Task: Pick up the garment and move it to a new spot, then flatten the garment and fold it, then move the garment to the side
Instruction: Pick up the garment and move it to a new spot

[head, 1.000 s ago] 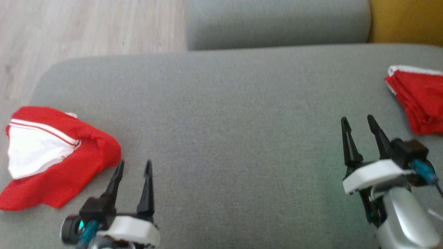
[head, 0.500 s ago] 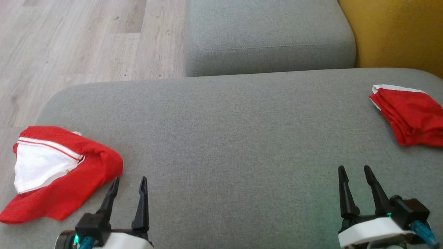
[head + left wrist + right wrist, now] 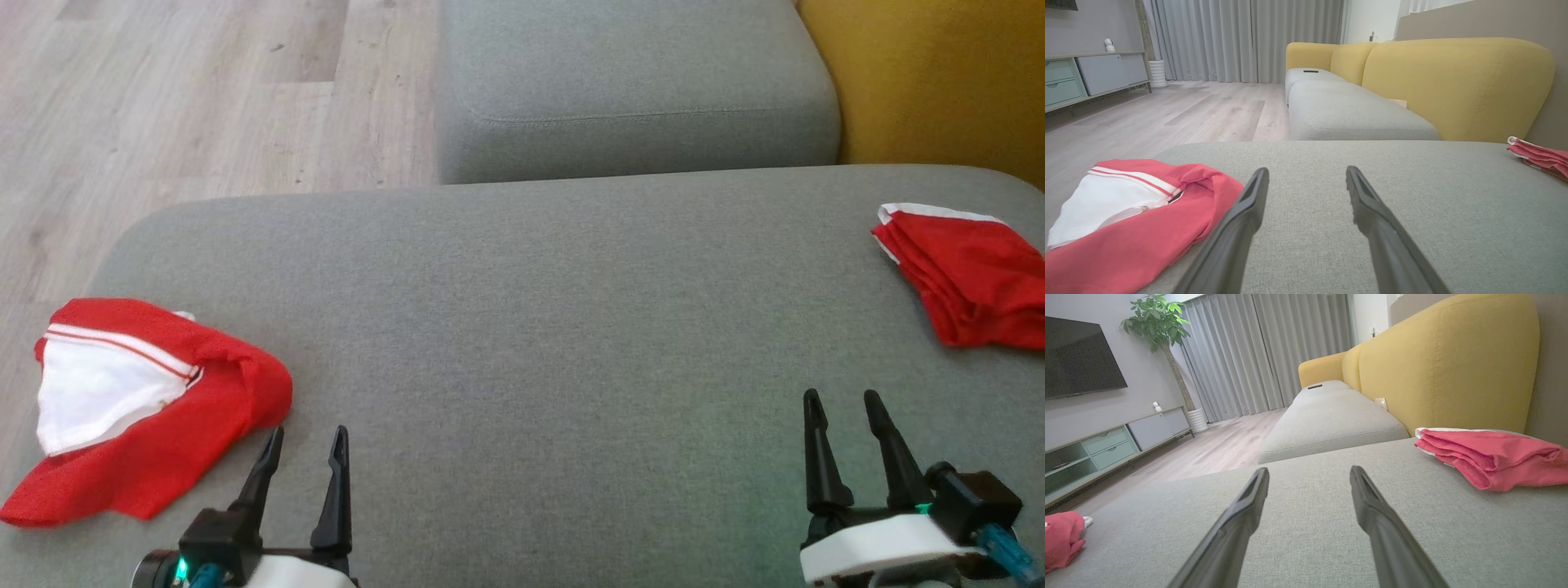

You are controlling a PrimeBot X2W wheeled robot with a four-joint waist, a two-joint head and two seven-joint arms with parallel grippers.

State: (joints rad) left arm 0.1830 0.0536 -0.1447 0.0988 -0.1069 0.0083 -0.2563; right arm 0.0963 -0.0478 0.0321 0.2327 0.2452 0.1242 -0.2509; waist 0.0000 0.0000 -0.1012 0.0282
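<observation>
Nearest you, your left gripper [image 3: 306, 437] hovers low over the seat cushion [image 3: 531, 327] with its fingers spread apart and nothing between them. Your right gripper [image 3: 841, 400] does likewise on the other side, also parted and empty. Just beside the left fingertips, on the cushion's left end, lies the crumpled garment [image 3: 147, 408]. It is red with a white panel and a striped band, bunched rather than flat. Well apart from it, at the far right edge, sits the folded garment [image 3: 971, 278], a tidy red stack with a white hem.

By the look of it, that stack is a finished round: folded and put aside. The crumpled one is likely your next piece, and nothing has been done to it. You have yet to grasp it, carry it to the bare middle of the cushion, flatten it, fold it and shift it aside.

From above, the head view gives you the layout: both pieces, both grippers and the open cushion between them. The left wrist view adds the profile, showing how the crumpled cloth humps up right beside the left finger. The right wrist view adds the stack's layered edges seen side-on. It also shows the room beyond: the yellow backrest [image 3: 1445, 363], a cabinet [image 3: 1106, 445], a television [image 3: 1077, 363] and a plant [image 3: 1157, 322].
</observation>
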